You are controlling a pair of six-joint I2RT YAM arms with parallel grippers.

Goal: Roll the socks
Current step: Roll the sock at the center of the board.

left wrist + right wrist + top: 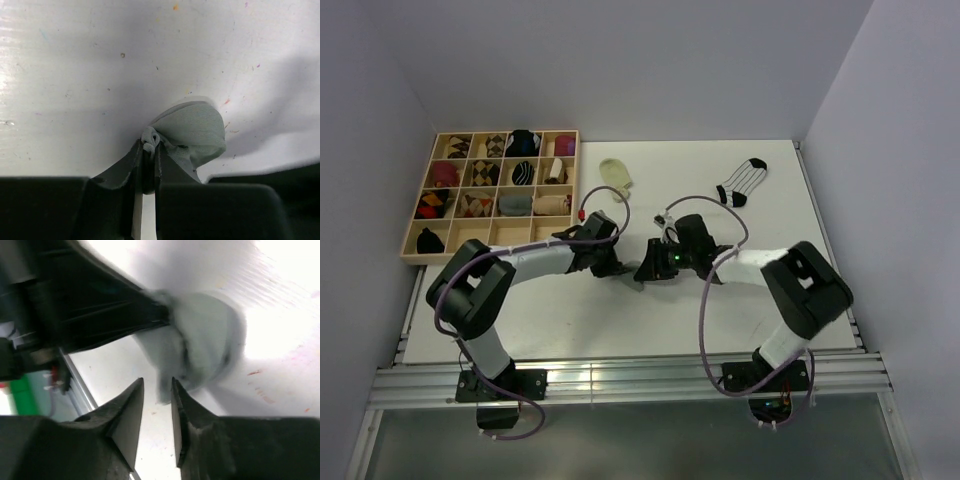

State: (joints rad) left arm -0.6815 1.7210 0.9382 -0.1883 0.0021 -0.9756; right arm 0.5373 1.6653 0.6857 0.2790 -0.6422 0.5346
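The left claw point(147, 161) is clenched on a small fold of the grey sock point(197, 131), its two fingers pressed together with a tuft of fabric bunched between the tips. The rest of the sock sits as a rounded bundle just beyond and slightly to the right of those tips, resting on the white table point(75, 75). Pinching only the edge looks meant to anchor the loose end so the roll does not spring open while it is tightened or tucked. The right claw point(157, 390) faces it from the other side, nearly tip to tip. Its jaws stand slightly parted with nothing visibly between them, and the blurred grey bundle lies just past their points, so it seems placed either to let go or to take a fresh hold, and which cannot be told. Further out from both claws, toward the far edge of the table, a cream sock point(616, 175) lies flat and a striped sock point(742, 182) lies well off to the right, both unrolled and apparently waiting their turn. Beyond the left claw to the far left stands a wooden tray point(412, 250) of compartments, many holding rolled socks. No brand, label or writing can be read anywhere; the only marks are small coloured specks on the tabletop.
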